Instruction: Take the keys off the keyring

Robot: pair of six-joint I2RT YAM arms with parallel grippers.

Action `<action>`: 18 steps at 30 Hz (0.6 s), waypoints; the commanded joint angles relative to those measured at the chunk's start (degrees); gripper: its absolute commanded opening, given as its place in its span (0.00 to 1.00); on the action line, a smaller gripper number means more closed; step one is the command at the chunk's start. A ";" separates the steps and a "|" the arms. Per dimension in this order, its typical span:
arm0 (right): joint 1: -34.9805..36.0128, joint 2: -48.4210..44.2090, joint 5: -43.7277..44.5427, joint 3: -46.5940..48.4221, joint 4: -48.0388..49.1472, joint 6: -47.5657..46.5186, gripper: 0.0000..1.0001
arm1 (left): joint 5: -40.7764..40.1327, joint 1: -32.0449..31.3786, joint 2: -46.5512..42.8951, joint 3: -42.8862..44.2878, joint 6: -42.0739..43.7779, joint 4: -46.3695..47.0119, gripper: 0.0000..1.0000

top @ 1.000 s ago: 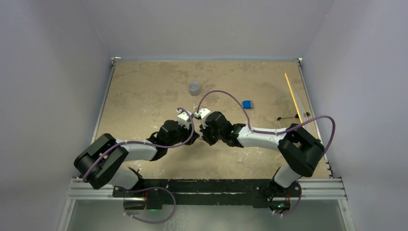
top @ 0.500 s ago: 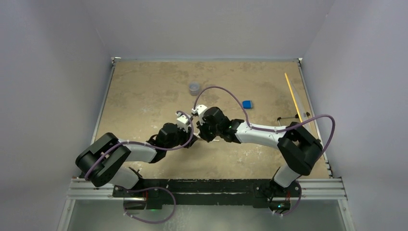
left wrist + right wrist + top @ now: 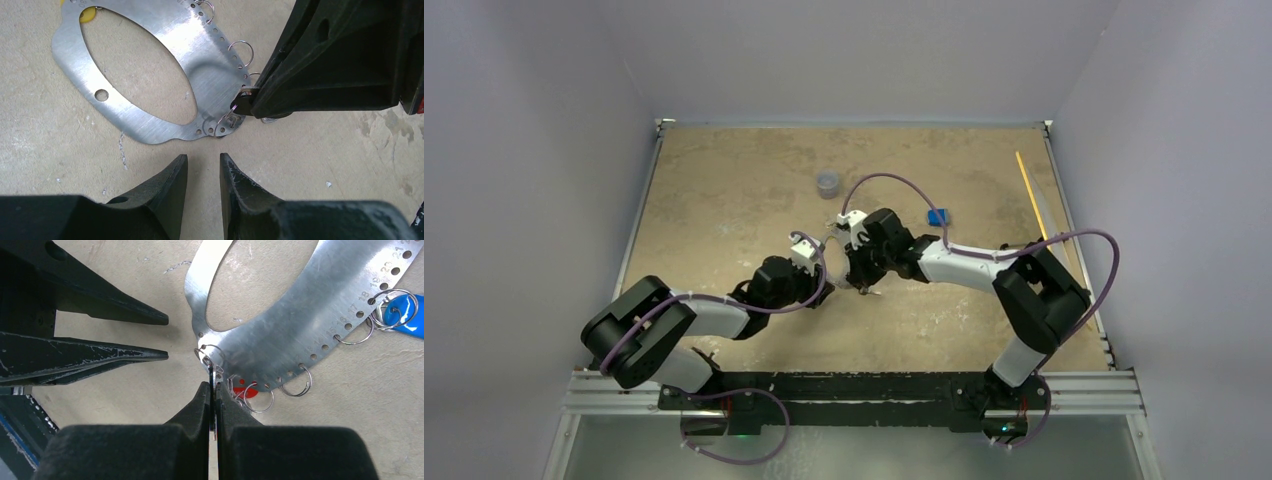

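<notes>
The keyring is a flat silver oval plate lying on the table, with small wire rings along its holed edge; it also shows in the right wrist view. My right gripper is shut on a thin key seen edge-on at the plate's end; its black head shows in the left wrist view. A red key head lies under the plate's edge and a blue key tag hangs from a ring at the right. My left gripper is nearly shut and empty, just short of the plate's near end.
A small grey cup stands toward the back. A blue block lies behind the right arm. A yellow stick lies along the right edge. Both grippers meet tip to tip at mid-table.
My right wrist has swung toward the back of the table with its grip kept shut. My left gripper has barely moved.
</notes>
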 commanded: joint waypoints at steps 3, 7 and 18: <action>-3.15 0.19 -7.54 -1.33 1.70 0.24 0.00 | 0.64 0.26 0.14 1.59 1.05 2.45 0.28; -3.97 0.01 -8.82 -2.50 2.10 0.42 0.00 | 0.85 0.28 0.15 2.02 1.10 2.36 0.28; -4.13 -1.72 -10.91 -6.38 4.11 0.19 0.00 | 4.46 0.30 1.09 4.40 2.73 2.44 0.30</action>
